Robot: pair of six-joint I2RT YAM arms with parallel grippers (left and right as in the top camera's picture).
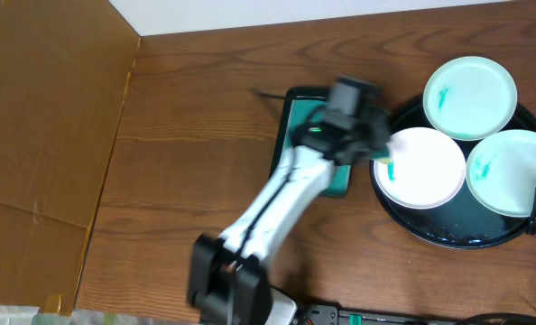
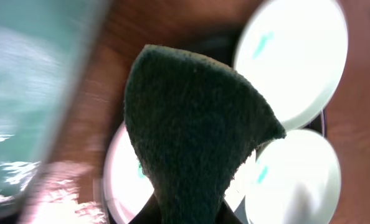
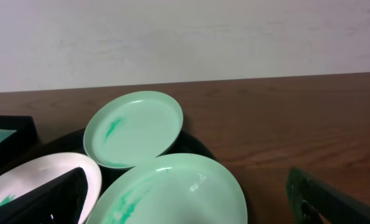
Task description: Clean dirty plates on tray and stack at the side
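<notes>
The wooden table (image 1: pixel 187 135) carries no stack of plates at either side, so the stacking part of the task has not begun. The tray (image 1: pixel 448 242) sits at the right of the table and holds all three plates, close together, the far plate jutting out over its rim. The rectangular dish (image 1: pixel 292 116) lies just left of the tray, partly under the left arm. The far plate (image 1: pixel 470 97), the right plate (image 1: pixel 513 171) and the left plate (image 1: pixel 423 168) each show a teal smear, so none is judged clean. The scouring pad (image 2: pixel 191 124), dark green, is pinched in the left gripper (image 1: pixel 382 147), whose jaws are pressed together on it. It hangs at the edge of the left plate; contact cannot be confirmed. The right gripper (image 3: pixel 191 208) is spread wide and empty at the right edge of the tray. To be done: wipe three plates, then stack them beside the tray.
</notes>
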